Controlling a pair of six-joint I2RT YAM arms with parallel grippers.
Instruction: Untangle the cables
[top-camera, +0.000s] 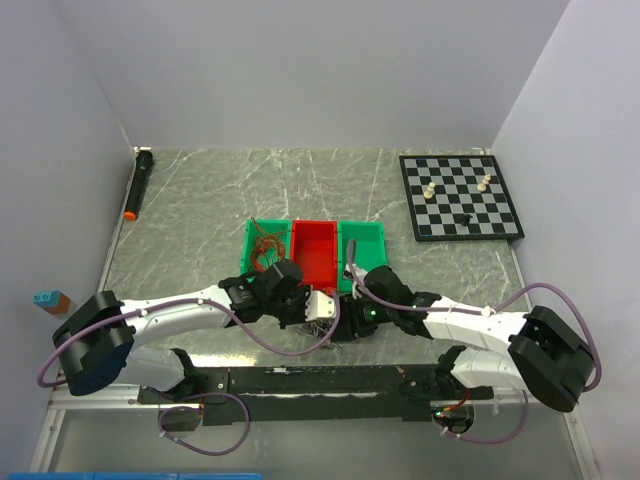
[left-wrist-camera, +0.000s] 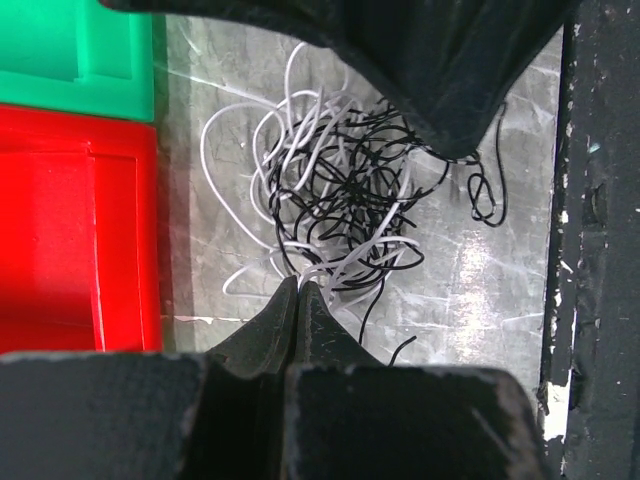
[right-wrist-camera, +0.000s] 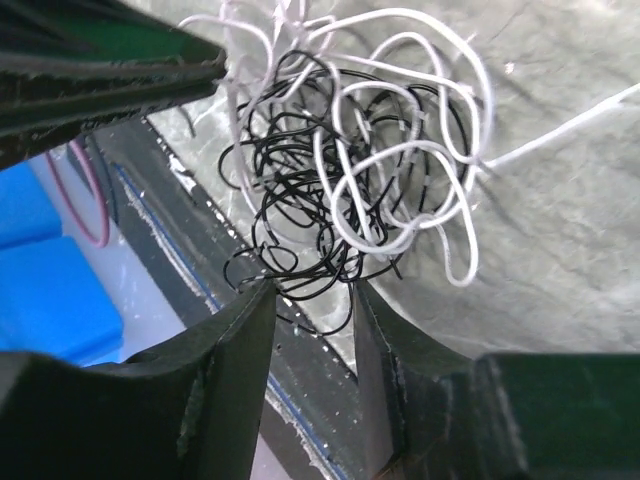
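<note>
— Marble tabletop (top-camera: 200, 190), near edge outward: what are the claws doing?
— I read my left gripper (left-wrist-camera: 297, 288) as clenched, with white strands (left-wrist-camera: 350, 258) pinched at its tips. My right gripper (right-wrist-camera: 312, 300) is released, its fingers straddling black loops (right-wrist-camera: 285, 215). Both meet at the tangle (left-wrist-camera: 345, 185), which lies just in front of the red bin (top-camera: 314, 252).
— Risks?
— If I pull the arms apart too hard, I judge the knots could cinch tighter. The whole clump could also drag off the near edge.
</note>
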